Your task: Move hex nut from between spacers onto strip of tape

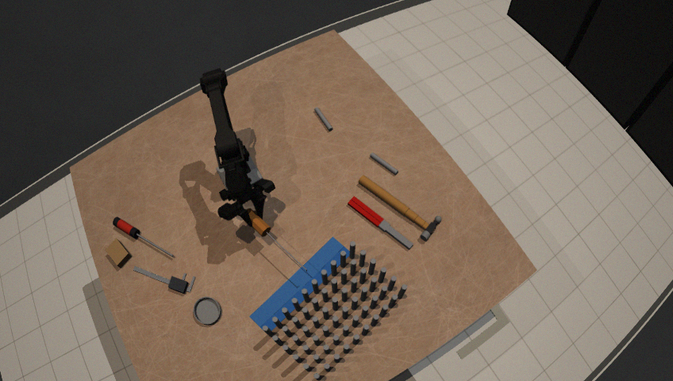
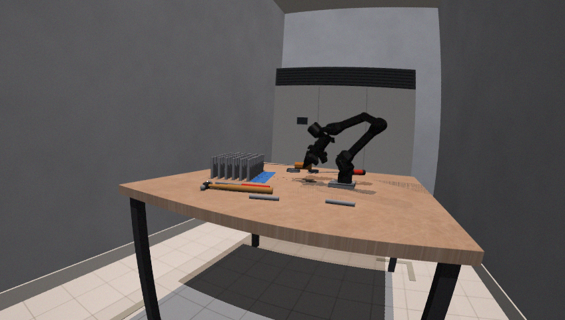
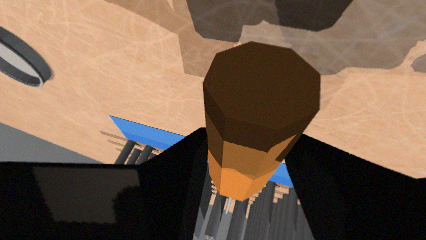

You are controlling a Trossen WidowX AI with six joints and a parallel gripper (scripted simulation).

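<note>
My gripper (image 1: 251, 213) is shut on the orange-brown handle of the hook pick (image 1: 259, 223) and holds it above the table. The pick's thin shaft (image 1: 288, 254) points down toward the blue strip of tape (image 1: 297, 281), its tip near the strip's near edge by the first spacers. The dark standing spacers (image 1: 337, 299) fill a grid beside and partly over the strip. In the wrist view the handle (image 3: 255, 125) sits between my black fingers, with the tape (image 3: 145, 132) and spacers (image 3: 240, 215) beyond. The hex nut is hidden among the spacers.
A hammer (image 1: 398, 205), a red-handled blade (image 1: 378, 221) and two grey rods (image 1: 323, 118) (image 1: 383, 163) lie to the right. A screwdriver (image 1: 139, 235), a small block (image 1: 117, 252), a clamp tool (image 1: 170, 281) and a round dish (image 1: 207, 310) lie to the left.
</note>
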